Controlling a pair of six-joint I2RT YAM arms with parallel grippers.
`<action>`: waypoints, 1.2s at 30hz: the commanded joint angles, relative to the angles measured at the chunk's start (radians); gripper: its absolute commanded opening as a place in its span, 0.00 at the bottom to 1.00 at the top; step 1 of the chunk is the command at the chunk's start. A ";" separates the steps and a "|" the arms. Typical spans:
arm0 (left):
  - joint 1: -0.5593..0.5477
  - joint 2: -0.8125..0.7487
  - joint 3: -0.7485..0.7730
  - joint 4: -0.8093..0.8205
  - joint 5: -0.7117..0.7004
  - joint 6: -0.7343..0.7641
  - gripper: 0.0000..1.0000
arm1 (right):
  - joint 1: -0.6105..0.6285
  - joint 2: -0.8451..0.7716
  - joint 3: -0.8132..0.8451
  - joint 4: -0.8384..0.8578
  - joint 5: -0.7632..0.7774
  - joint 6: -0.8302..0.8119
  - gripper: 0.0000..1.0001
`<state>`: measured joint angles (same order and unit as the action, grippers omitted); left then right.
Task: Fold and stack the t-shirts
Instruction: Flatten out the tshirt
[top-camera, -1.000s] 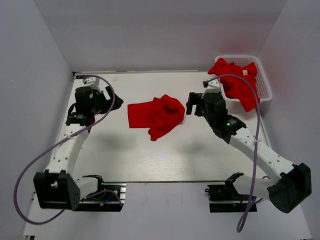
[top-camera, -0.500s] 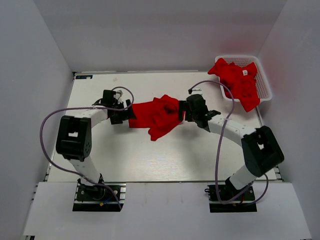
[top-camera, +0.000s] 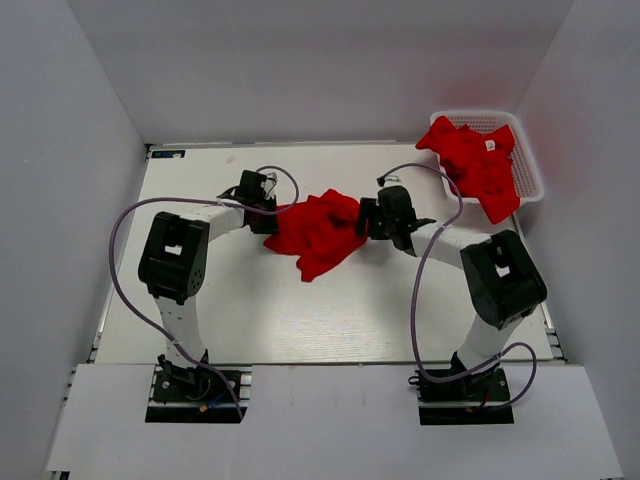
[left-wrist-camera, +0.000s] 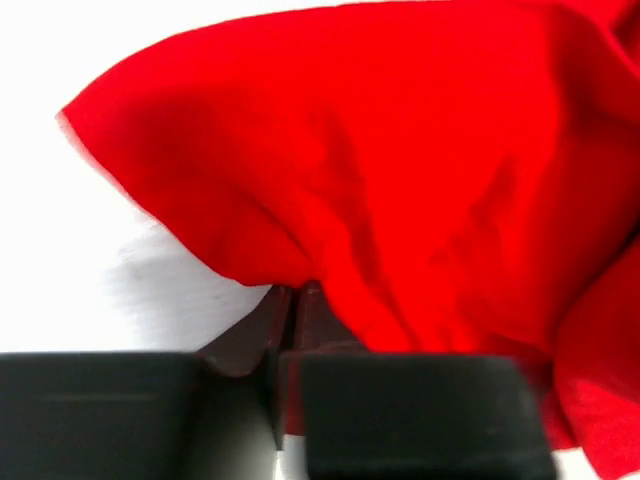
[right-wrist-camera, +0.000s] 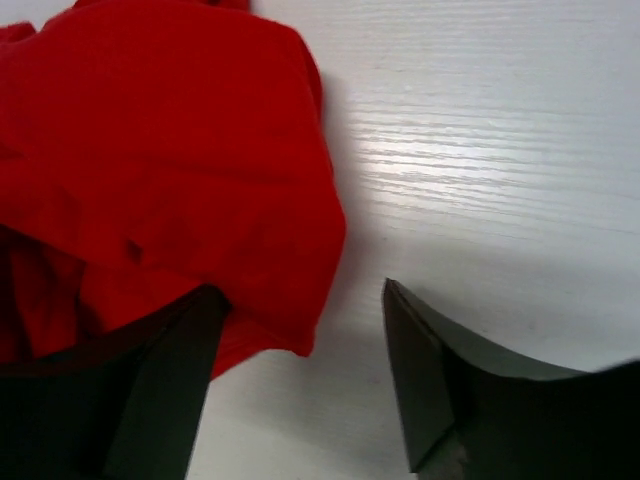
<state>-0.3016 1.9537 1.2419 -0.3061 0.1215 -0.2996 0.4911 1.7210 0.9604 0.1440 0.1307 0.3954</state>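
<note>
The t-shirt (top-camera: 318, 232) in work is lying crumpled in the middle of the counter (top-camera: 250, 310), between the two arms, and the other red shirts (top-camera: 470, 165) are waiting in a heap in the white basket (top-camera: 533, 178) at the far right corner. The left end effector (top-camera: 270, 213) is sitting at the left edge of the t-shirt; in its wrist view the fingers are standing almost together with the hem right at their tips, so it seems to be pinching the cloth. The right end effector (top-camera: 364, 220) is resting at the right edge with its fingers wide apart, one at the border of the fabric and one over bare counter, gripping nothing. In my judgement the arms are taking opposite edges so that they can pull the shirt flat before any fold; this is an early step, and nothing is lying folded or stacked. I am counting one t-shirt on the counter, one basket and two arms. The shirts in the heap are overlapping too much to count, though one small white tag (top-camera: 491, 144) is showing.
</note>
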 joint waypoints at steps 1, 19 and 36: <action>-0.013 0.059 -0.018 -0.079 0.015 0.036 0.06 | -0.014 0.043 0.058 0.079 -0.121 -0.007 0.67; 0.007 -0.458 0.122 -0.010 -0.341 0.069 0.00 | -0.071 -0.346 0.130 -0.009 0.295 -0.208 0.00; 0.007 -0.757 0.326 -0.047 -0.634 0.240 0.00 | -0.112 -0.718 0.307 0.029 0.374 -0.541 0.00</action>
<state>-0.3012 1.2663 1.5108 -0.3443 -0.4129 -0.1112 0.3855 1.0748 1.1763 0.1062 0.4942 -0.0433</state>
